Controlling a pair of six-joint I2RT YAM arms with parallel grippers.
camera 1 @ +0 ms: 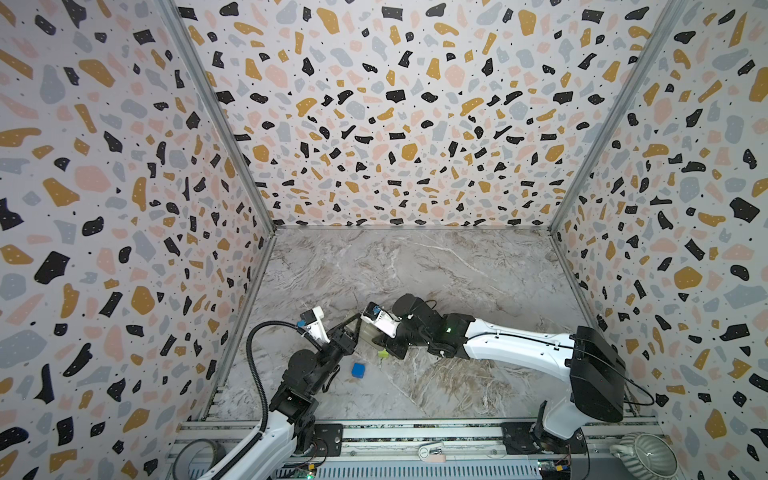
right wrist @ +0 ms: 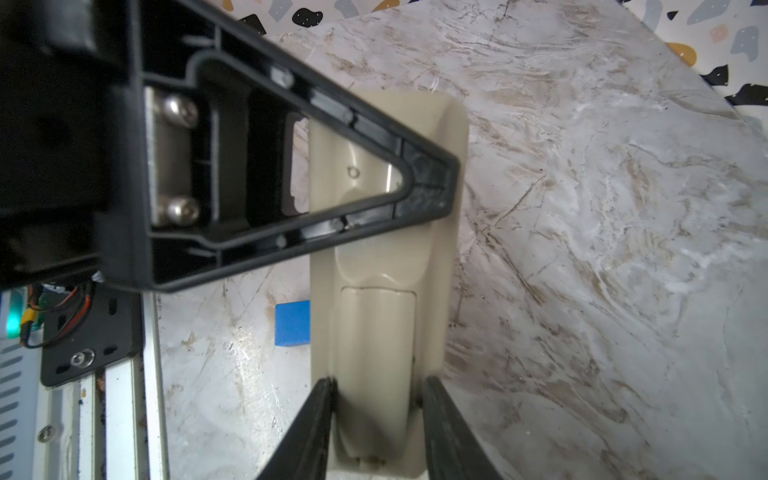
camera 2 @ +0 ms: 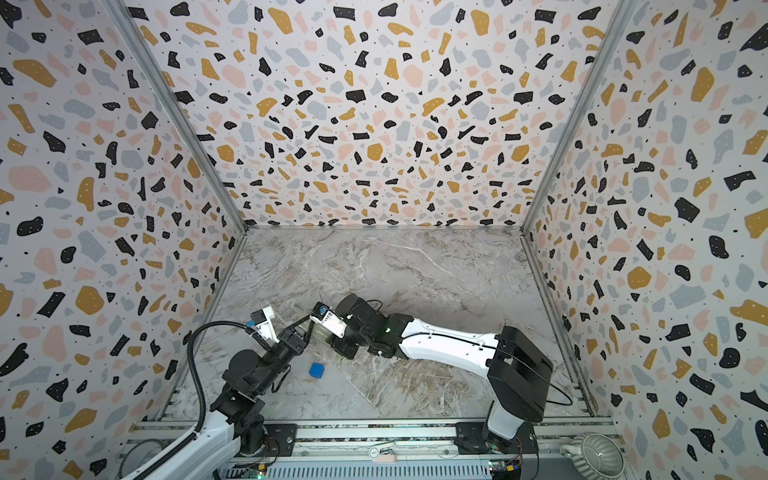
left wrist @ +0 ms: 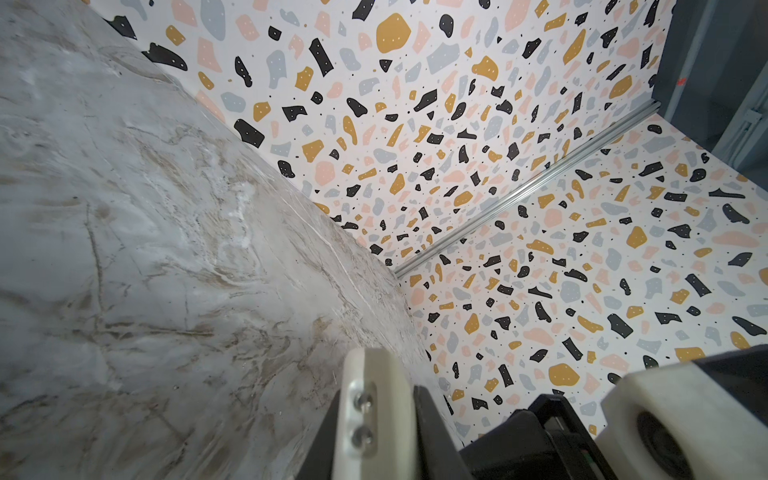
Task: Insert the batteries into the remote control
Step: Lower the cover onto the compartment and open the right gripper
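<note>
Right wrist view shows the cream plastic remote control, lower centre in both top views, back-up held in the left gripper, right gripper straddling one end, grip uncertain; steady it squarely, batteries unseen.

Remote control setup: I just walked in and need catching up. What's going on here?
The remote control is back side up, its battery cover seemingly on. The right tool straddles one end, though whether it grips is unclear. The left tool grips the other end. No batteries are in view. A blue cube sits on the marble table nearby.
</note>
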